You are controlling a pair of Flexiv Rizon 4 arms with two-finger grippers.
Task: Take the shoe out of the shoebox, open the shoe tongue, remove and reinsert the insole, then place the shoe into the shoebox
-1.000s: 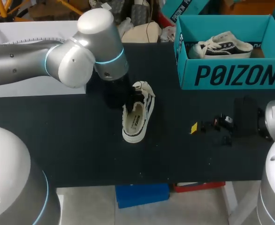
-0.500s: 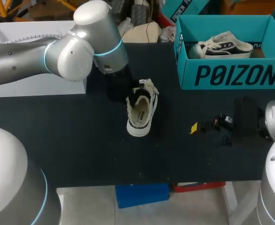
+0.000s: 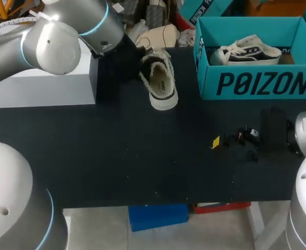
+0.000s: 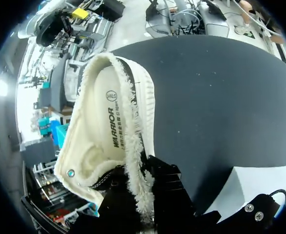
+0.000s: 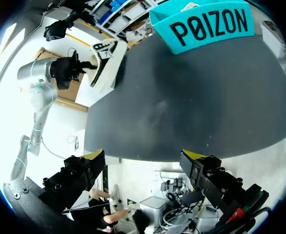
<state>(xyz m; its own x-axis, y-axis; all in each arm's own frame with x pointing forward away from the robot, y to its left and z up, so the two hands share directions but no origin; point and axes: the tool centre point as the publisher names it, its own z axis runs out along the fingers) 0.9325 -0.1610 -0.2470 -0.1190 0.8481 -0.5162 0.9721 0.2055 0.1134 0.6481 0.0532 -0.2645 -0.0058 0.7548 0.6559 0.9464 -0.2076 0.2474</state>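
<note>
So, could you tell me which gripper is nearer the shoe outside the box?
Left. The left gripper clamps the shoe at its collar; the right gripper hangs open over the table's right side, well away.

Head cam: high behind robot, looks down on whole desk (image 3: 142,166). Left wrist: tight on shoe (image 4: 104,141). Right wrist: over right part of desk; shoe ahead at 11 o'clock, shoebox (image 5: 206,29) at 1, both shared with head.

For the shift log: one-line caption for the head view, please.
Left gripper holds the white shoe above the table near the teal shoebox, where a second shoe lies.
</note>
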